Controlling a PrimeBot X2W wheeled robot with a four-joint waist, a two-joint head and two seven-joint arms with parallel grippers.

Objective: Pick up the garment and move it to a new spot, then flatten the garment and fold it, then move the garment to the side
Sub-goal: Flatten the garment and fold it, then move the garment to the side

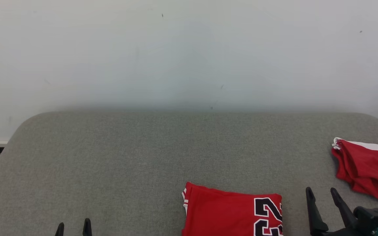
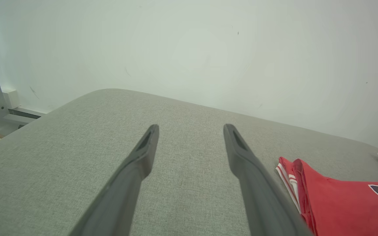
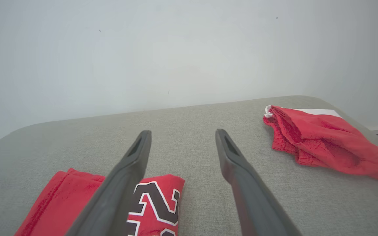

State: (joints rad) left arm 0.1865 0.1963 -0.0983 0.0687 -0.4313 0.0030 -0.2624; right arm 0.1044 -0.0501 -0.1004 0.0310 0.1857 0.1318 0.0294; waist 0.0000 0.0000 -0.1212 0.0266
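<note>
Grey cushion (image 1: 110,157) bare leftward, jersey (image 1: 225,213) at near edge; left tool (image 1: 73,223), right tool (image 1: 321,191) gape wide.

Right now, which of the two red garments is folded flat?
The numbered jersey at the front, a flat rectangle with black digits. The other red garment, far right, lies bunched and wrinkled with a white edge.

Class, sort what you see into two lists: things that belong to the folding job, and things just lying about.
Job: crumpled red garment, probably; left gripper; right gripper; grey table.
Lying about: red jersey, apparently already folded.
</note>
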